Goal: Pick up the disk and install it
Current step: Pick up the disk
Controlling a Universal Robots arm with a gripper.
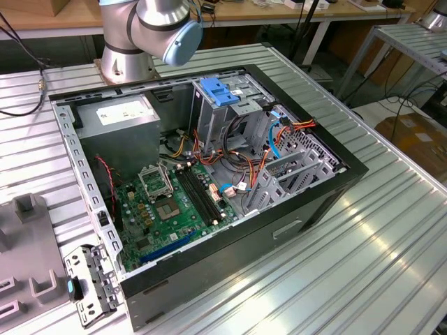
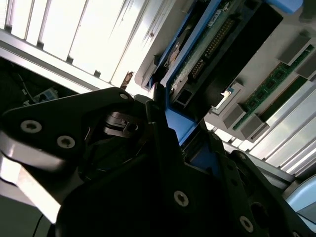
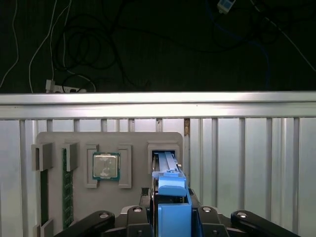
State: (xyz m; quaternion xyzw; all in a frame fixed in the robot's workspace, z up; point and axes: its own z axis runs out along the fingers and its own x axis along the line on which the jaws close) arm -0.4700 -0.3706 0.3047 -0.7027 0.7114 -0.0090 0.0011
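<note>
Disk (image 3: 167, 165) stands in the grey holder (image 3: 133, 140), pincer (image 3: 173, 202) clamped on its blue carrier; lifting it and installing it in the bay (image 1: 222, 105) at 3 o'clock of the case (image 1: 279, 234) remain.

A ribbed aluminium tabletop (image 1: 391, 230) lies brightly lit; wooden workbenches (image 1: 42, 17) stand behind, cables (image 3: 79, 47) trailing over what seems dark floor (image 3: 197, 54).

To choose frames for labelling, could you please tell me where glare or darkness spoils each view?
Exterior view: evenly lit, sharp. Second wrist view: ribbed aluminium table blown out white, foreground in shadow. First wrist view: background beyond the table almost black, metal disk in light blue carrier clearly lit.
</note>
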